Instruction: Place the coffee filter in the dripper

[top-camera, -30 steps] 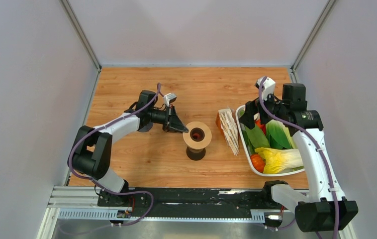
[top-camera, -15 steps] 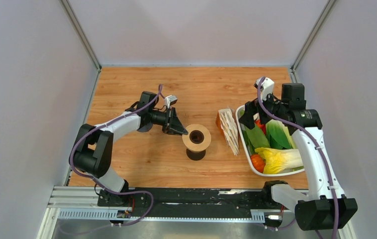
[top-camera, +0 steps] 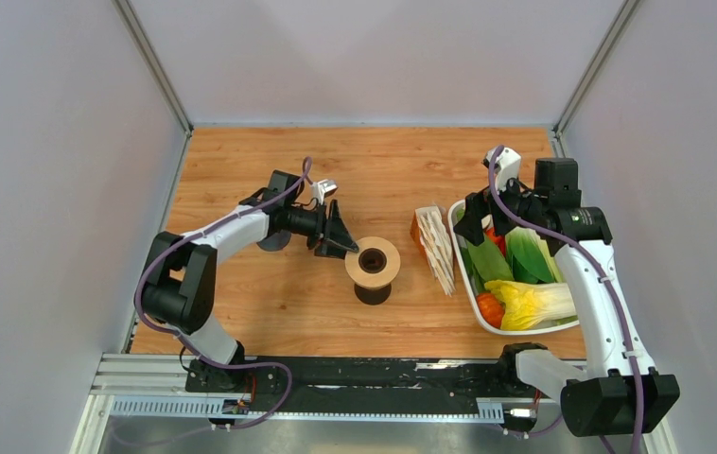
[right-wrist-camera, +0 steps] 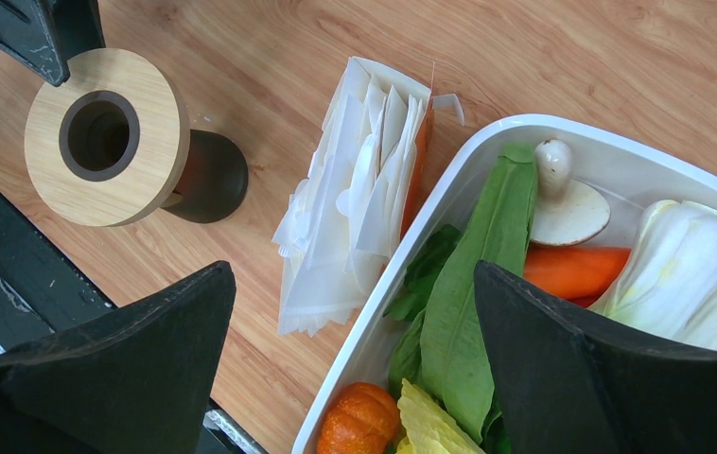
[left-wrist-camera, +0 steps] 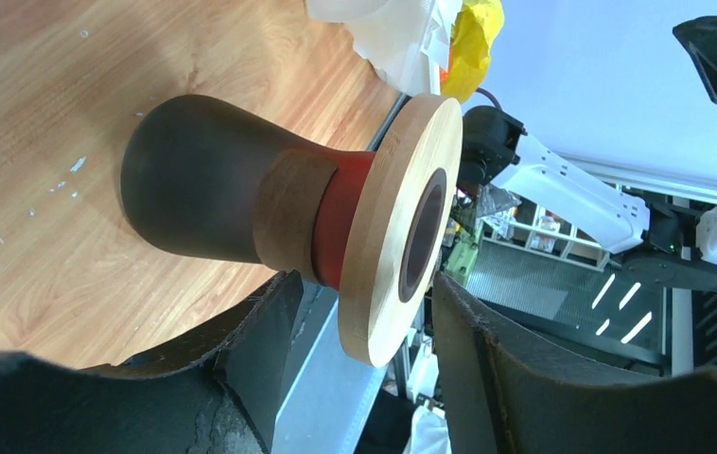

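The dripper (right-wrist-camera: 99, 135) shows only as a dark lining inside the hole of the tan ring (top-camera: 388, 270), which tops a dark brown vessel (left-wrist-camera: 194, 189) with a red neck. My left gripper (top-camera: 341, 241) is open at the ring's left edge. In the left wrist view its jaws (left-wrist-camera: 364, 284) straddle the rim without pressing it. White filters stand in an upright stack (right-wrist-camera: 355, 208) right of the vessel; no single coffee filter lies apart from it. My right gripper (right-wrist-camera: 350, 274) hangs open and empty above the stack and the basket's edge.
A white basket (top-camera: 468, 284) at the right holds greens, carrot, a mushroom and a small orange pumpkin. The filter stack (top-camera: 437, 251) stands between vessel and basket. Grey walls enclose the wooden table on three sides.
My left gripper has opened beside the ring. The ring's hole, red a second ago, now looks dark. The right arm has not moved.
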Action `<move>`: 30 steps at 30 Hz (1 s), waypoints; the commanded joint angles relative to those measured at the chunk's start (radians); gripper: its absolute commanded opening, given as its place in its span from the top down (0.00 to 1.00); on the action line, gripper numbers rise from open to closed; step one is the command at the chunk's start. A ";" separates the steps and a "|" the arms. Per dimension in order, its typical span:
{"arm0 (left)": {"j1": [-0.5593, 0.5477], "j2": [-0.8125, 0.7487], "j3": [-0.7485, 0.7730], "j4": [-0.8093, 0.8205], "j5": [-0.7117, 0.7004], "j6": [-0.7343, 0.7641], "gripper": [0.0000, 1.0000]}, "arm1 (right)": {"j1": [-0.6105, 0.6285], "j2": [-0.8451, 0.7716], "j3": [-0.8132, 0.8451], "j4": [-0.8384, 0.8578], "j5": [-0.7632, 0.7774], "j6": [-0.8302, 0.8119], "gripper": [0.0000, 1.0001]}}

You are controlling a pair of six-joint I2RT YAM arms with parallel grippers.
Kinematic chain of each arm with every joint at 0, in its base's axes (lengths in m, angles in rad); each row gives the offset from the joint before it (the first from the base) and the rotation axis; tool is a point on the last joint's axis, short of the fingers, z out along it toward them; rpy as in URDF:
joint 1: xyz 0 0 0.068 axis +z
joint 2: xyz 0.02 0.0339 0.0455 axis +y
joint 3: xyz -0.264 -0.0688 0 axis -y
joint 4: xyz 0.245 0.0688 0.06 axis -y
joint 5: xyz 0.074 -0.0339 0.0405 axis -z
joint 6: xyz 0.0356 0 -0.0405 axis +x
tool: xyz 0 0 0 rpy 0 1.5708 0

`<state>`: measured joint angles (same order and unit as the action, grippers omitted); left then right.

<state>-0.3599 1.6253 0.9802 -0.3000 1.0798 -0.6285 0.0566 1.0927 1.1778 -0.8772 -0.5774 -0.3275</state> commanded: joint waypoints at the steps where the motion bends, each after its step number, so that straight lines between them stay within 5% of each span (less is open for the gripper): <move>1: 0.000 -0.038 0.053 -0.080 -0.048 0.097 0.37 | 0.005 0.003 0.006 0.029 -0.014 -0.005 0.00; 8: 0.146 -0.177 0.155 -0.314 -0.199 0.312 0.35 | 0.005 0.006 0.027 0.042 -0.013 -0.004 0.00; 15: 0.302 -0.241 0.357 -0.647 -0.498 0.777 0.31 | 0.005 0.006 0.038 0.064 -0.032 0.013 0.00; 20: 0.327 -0.188 0.425 -0.710 -0.721 1.057 0.31 | 0.005 0.018 0.046 0.066 -0.037 0.013 0.00; 30: 0.308 0.013 0.483 -0.738 -0.825 1.155 0.28 | 0.005 0.027 0.065 0.057 -0.049 0.017 0.00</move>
<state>-0.0399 1.6001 1.4242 -1.0210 0.3180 0.4454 0.0566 1.1206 1.1988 -0.8513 -0.5987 -0.3157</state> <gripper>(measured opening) 0.712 0.998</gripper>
